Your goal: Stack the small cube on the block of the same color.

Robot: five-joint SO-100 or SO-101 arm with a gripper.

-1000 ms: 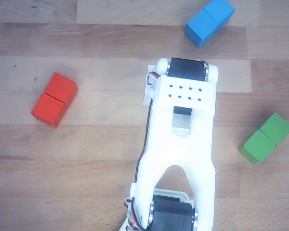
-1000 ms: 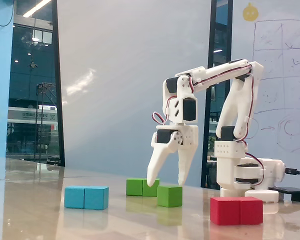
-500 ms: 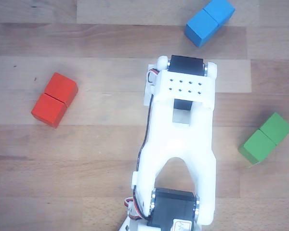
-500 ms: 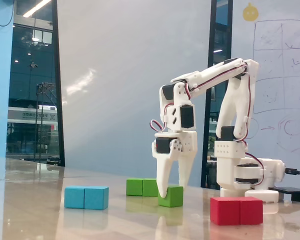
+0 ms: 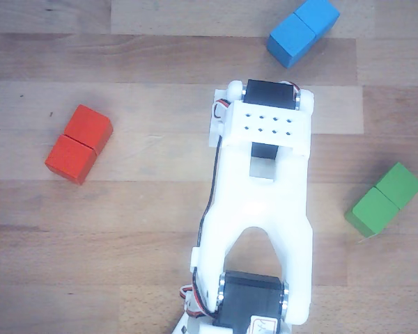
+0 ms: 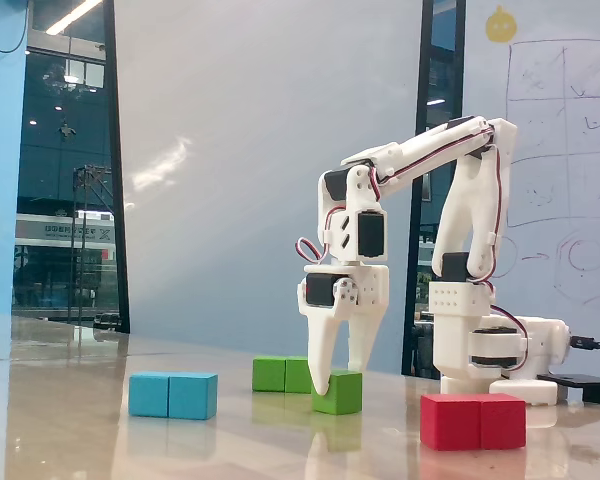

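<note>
Straddling the small cube (image 6: 338, 392) on the table (image 6: 230, 440), the fingers (image 6: 319, 370) look clamped on it.

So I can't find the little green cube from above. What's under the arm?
In the side view the small green cube sits on the table between the gripper fingers. From above the arm covers it completely; only the long green block shows.

White arm (image 5: 265, 195) with black servos fills the centre of the other view, over pale wood-grain table (image 5: 125, 264). Red oblong block (image 5: 79, 144) at left, blue oblong block (image 5: 303, 31) top right, bright green oblong block (image 5: 384, 200) at right. In the fixed view, bright green small cube (image 6: 340, 392) at centre.
</note>
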